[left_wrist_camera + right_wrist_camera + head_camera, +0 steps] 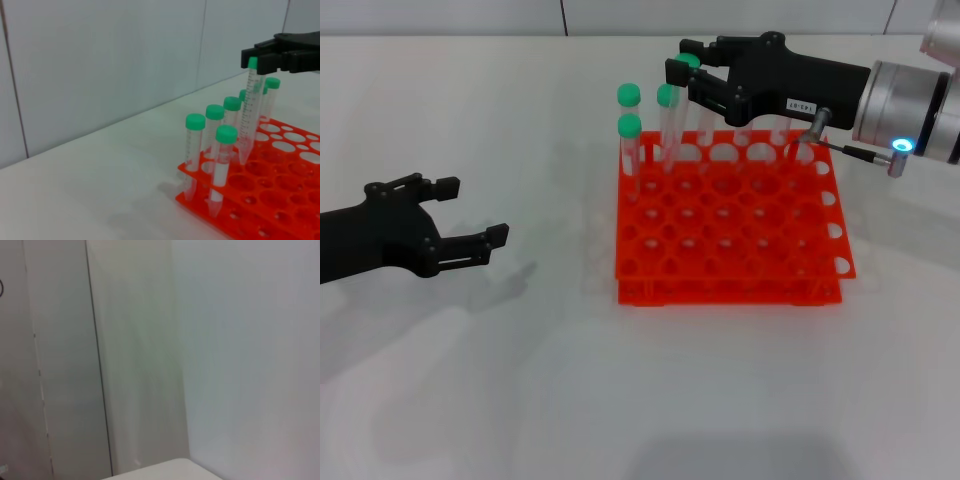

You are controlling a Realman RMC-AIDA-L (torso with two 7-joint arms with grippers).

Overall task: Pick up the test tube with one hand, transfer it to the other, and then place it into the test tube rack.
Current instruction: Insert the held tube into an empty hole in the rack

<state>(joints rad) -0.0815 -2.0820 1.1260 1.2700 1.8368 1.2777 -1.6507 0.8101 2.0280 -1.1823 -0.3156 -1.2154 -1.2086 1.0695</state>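
My right gripper (680, 60), black with a white label and a blue wrist light, is over the far left corner of the orange-red rack (790, 275). It is shut on the green cap of a clear test tube (246, 120). The tube hangs upright with its tip over a second-row hole. This gripper also shows in the left wrist view (257, 57). My left gripper (475, 210) is open and empty, low over the table well to the left of the rack. The right wrist view shows only wall and a bit of table.
Several green-capped tubes (630, 125) stand in the rack's far left holes, close to the held tube; they also show in the left wrist view (195, 122). More tubes stand further right along the back row. The white table (520, 380) lies around the rack.
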